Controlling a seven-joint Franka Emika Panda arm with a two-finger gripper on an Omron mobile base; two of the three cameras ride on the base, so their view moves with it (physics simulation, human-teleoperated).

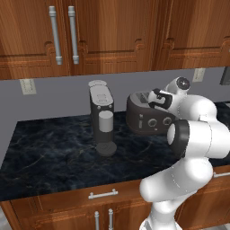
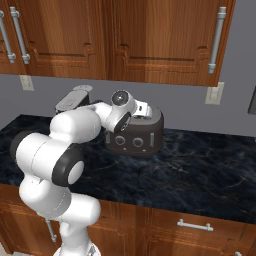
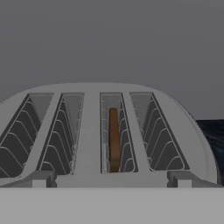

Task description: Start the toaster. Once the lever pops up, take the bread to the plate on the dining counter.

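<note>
Hand view: bread [image 3: 113,140] stands edge-up lengthwise in toaster [image 3: 94,135] slot.

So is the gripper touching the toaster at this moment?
Cannot tell. In the hand view the gripper sits just above the toaster top near its slots, but no clear gap or contact shows; the base views hide the fingertips.

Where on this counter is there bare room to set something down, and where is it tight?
Free: the black counter left of the coffee machine out to its end, the front strip before both appliances, and the stretch right of the toaster in the right base view. Crowded: the narrow gap between coffee machine and toaster, and the toaster top, where the arm reaches in.
</note>
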